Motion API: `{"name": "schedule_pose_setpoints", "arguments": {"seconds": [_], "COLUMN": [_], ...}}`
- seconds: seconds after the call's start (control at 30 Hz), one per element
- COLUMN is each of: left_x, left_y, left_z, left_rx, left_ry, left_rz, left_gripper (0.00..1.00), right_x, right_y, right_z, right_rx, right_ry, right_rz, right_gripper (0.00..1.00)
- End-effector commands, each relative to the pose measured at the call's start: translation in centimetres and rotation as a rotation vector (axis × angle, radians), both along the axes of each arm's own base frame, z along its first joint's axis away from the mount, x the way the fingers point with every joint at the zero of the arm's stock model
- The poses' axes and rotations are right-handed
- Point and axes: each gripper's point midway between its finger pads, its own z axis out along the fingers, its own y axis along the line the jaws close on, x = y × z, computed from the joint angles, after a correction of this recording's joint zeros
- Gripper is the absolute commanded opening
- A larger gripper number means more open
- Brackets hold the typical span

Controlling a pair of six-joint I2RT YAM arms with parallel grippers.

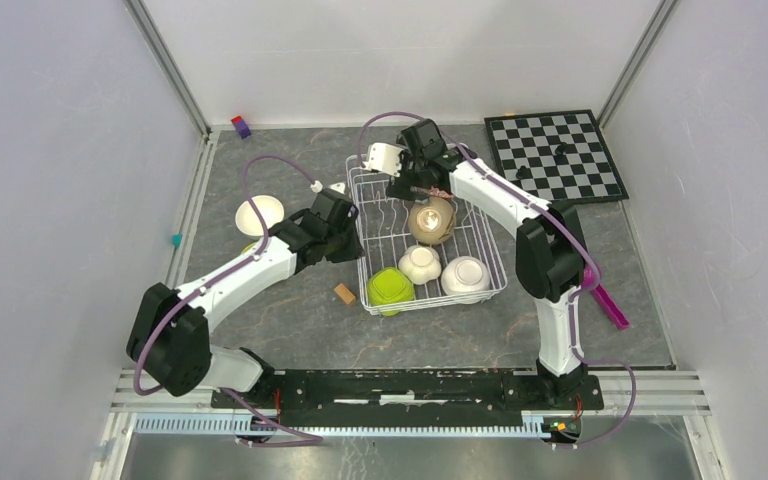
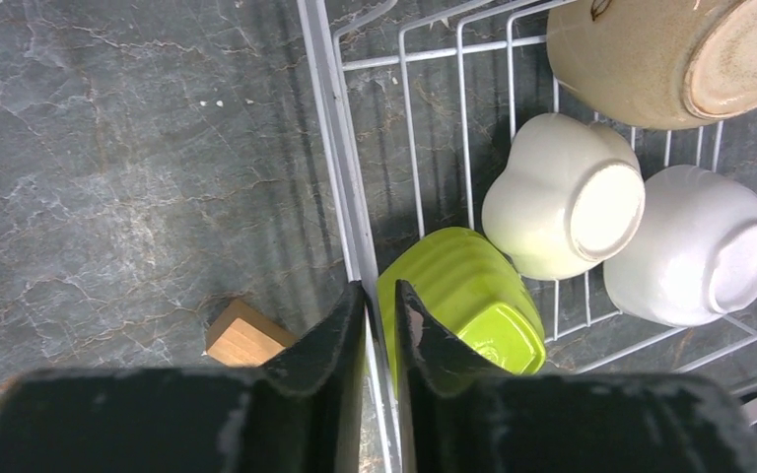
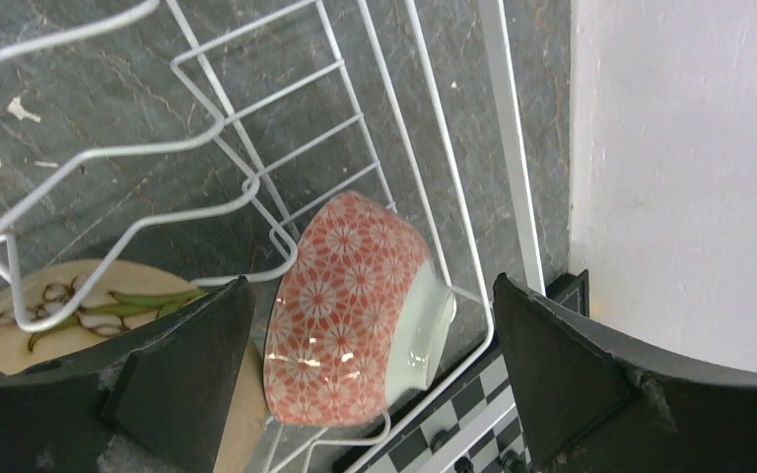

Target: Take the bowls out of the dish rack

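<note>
The white wire dish rack (image 1: 392, 215) sits mid-table. In it lie a tan bowl (image 1: 432, 220), a lime green bowl (image 2: 468, 296), a cream bowl (image 2: 564, 195) and a white bowl (image 2: 692, 246), all upside down or tilted. At the far end a red floral bowl (image 3: 355, 305) leans on its side. My right gripper (image 3: 373, 286) stands wide open around the red bowl, with its fingers clear of it. My left gripper (image 2: 381, 288) hovers over the rack's left rim (image 2: 335, 148) beside the lime bowl, jaws a narrow gap apart and holding nothing. Another white bowl (image 1: 259, 213) rests on the table to the left.
A small wooden block (image 2: 244, 335) lies just outside the rack's left rim. A chessboard (image 1: 557, 155) with a few pieces lies at the back right. A magenta object (image 1: 608, 305) sits by the right arm. Small coloured bits (image 1: 241, 126) lie at the back left.
</note>
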Motion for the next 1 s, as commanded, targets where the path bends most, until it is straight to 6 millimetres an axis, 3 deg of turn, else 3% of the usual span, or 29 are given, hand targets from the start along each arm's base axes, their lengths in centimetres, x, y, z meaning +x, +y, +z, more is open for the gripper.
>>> {"name": "schedule_pose_setpoints", "arguments": {"seconds": [0.0, 0.23, 0.5, 0.6, 0.7, 0.8, 0.97], "left_x": [0.8, 0.9, 0.8, 0.8, 1.0, 1.1, 1.0], "left_y": [-1.3, -1.3, -1.3, -1.2, -0.9, -0.8, -0.7], "left_z": [2.8, 2.9, 2.9, 2.8, 2.9, 2.9, 2.8], "left_rx": [-0.047, -0.046, -0.048, -0.043, -0.028, -0.023, -0.021], "left_ry": [-0.098, -0.1, -0.098, -0.093, -0.096, -0.1, -0.096], "left_rz": [-0.031, -0.024, -0.014, -0.005, 0.012, 0.018, 0.023], "left_gripper": [0.28, 0.33, 0.33, 0.33, 0.33, 0.32, 0.32], "right_x": [-0.3, 0.0, 0.7, 1.2, 1.8, 2.2, 1.9], "right_y": [-1.9, -3.6, -4.5, -5.3, -5.9, -6.2, -7.1], "right_z": [1.6, 1.3, -1.5, -1.5, 0.2, 2.7, 3.9], "right_rx": [-0.034, -0.083, -0.129, -0.131, -0.093, -0.032, 0.001], "right_ry": [0.027, 0.017, 0.039, 0.009, -0.068, -0.153, -0.211], "right_rz": [-0.051, -0.112, -0.146, -0.202, -0.267, -0.317, -0.362], "right_gripper": [0.98, 0.98, 0.98, 0.98, 0.91, 0.76, 0.54]}}
